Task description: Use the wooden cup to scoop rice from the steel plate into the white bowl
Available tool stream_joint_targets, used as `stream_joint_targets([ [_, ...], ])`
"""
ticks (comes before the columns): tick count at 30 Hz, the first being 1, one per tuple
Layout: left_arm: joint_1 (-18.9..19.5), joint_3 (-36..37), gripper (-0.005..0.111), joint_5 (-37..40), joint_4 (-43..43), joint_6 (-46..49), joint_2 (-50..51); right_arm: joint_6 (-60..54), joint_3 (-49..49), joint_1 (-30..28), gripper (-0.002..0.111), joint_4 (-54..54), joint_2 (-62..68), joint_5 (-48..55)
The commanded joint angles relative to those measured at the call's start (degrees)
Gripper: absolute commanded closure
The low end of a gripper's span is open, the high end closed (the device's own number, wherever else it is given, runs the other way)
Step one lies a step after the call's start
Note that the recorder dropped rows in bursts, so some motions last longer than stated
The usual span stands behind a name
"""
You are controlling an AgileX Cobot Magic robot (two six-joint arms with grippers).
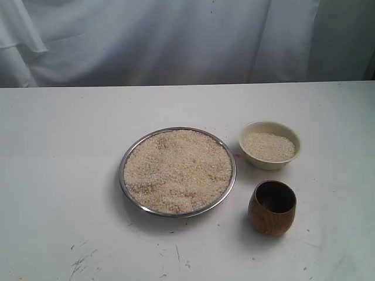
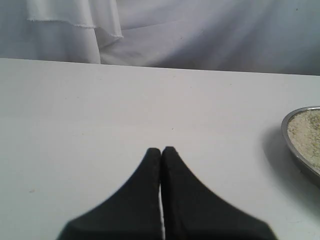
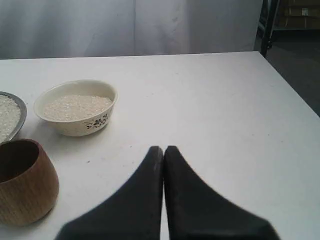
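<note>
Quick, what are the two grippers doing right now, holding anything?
Left gripper: closed, holding nothing.
Right gripper: closed, holding nothing; the cup stands apart from it.

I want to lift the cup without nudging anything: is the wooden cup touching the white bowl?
Apart. The right wrist view shows a strip of bare table between the wooden cup and the white bowl; the exterior view agrees.

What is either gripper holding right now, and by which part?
Nothing is held. The left gripper and the right gripper are both shut with nothing between their jaws, and the wooden cup stands untouched.
</note>
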Motion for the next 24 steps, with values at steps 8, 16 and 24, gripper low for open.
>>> stream_joint_targets([
  [8,-0.15,0.28,0.107,-0.93,0.06,-0.05,-0.24,-0.6,0.14,0.16,0.108,3.86,-0.35,-22.95],
  [16,-0.15,0.28,0.107,-0.93,0.06,-0.05,-0.24,5.8,0.14,0.16,0.108,5.81,-0.35,-55.17],
  [24,-0.15,0.28,0.107,-0.93,0.06,-0.05,-0.24,0.31,-14.09,0.16,0.108,6.27,3.68,-49.53],
])
